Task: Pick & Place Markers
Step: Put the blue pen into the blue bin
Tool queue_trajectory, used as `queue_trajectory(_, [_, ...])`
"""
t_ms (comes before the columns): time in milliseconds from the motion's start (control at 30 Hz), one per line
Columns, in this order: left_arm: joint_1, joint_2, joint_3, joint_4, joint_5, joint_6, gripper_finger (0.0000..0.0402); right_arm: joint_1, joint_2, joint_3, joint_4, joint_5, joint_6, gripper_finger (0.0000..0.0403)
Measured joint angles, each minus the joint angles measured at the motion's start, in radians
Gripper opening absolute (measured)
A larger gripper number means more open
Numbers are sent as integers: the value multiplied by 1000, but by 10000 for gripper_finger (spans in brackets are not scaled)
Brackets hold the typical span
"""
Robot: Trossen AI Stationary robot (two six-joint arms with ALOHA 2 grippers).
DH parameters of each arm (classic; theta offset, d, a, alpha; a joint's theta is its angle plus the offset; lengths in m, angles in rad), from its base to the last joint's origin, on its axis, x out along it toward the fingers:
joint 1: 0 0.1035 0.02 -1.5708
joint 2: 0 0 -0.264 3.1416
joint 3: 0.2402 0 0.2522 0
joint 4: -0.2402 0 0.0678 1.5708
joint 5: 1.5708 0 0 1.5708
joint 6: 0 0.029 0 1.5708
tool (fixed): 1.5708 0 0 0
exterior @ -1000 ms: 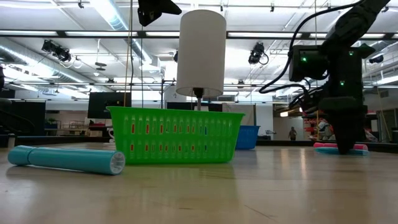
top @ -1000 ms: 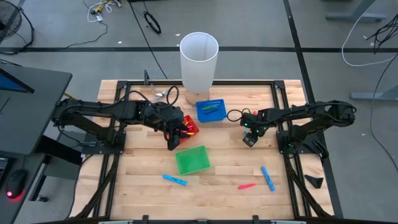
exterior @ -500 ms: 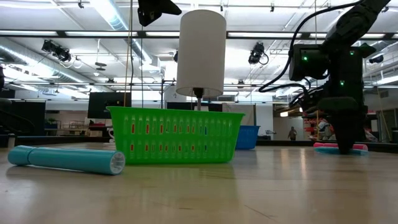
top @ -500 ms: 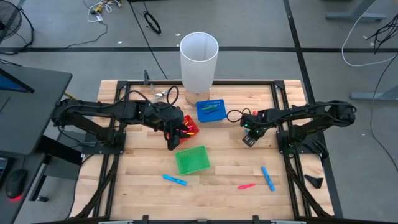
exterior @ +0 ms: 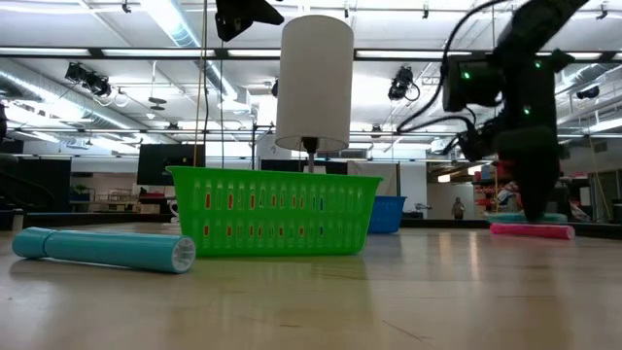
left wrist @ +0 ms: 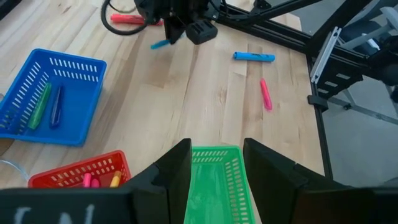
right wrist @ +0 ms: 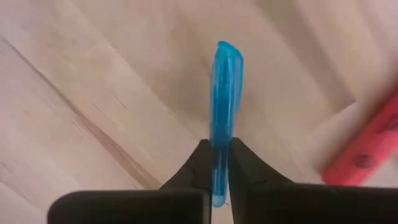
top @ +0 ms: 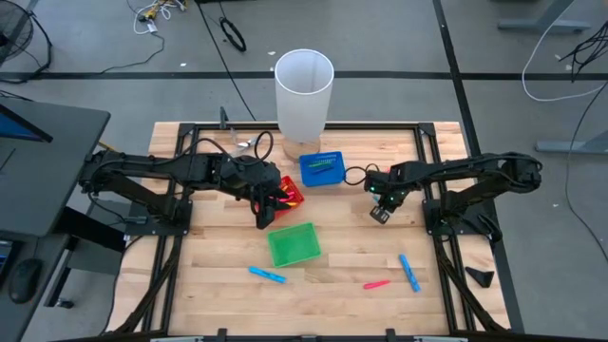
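Observation:
My right gripper [top: 380,211] hovers right of centre, shut on a light-blue marker [right wrist: 222,99], which also shows in the left wrist view [left wrist: 160,43]. A pink marker [exterior: 530,230] lies on the table just beside it. More markers lie near the front edge: a blue one [top: 267,275], a pink one [top: 376,283] and another blue one [top: 409,272]. My left gripper [left wrist: 216,162] stands open above the far end of the green basket [top: 293,243], next to the red basket [top: 288,195], with nothing between its fingers. My right gripper pinches the light-blue marker's shaft [right wrist: 217,152] between its two fingers, which come down at it from above. Most of the marker sticks out past the fingers on one side. It seems to hang just clear of the table.
A blue basket [left wrist: 53,93] with a green and a blue marker stands at the back centre. The red basket [left wrist: 81,174] holds pink and yellow ones. A tall white cylinder [top: 304,93] rises at the table's far edge. Bare wood lies between the baskets and the front markers.
My right gripper has taken hold of the light-blue marker that lay beside the pink one. It has risen a little and shifted slightly toward the table's left with it. The pink marker has stayed on the table.

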Motion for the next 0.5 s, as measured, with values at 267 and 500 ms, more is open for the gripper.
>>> queue_trajectory(267, [0,0,-1,0,0,0,151,0,-2,180,-239,23,-64,14])
queue_trajectory(500, [0,0,-1,0,0,-3,151,0,-4,329,-457,28,-109,13])
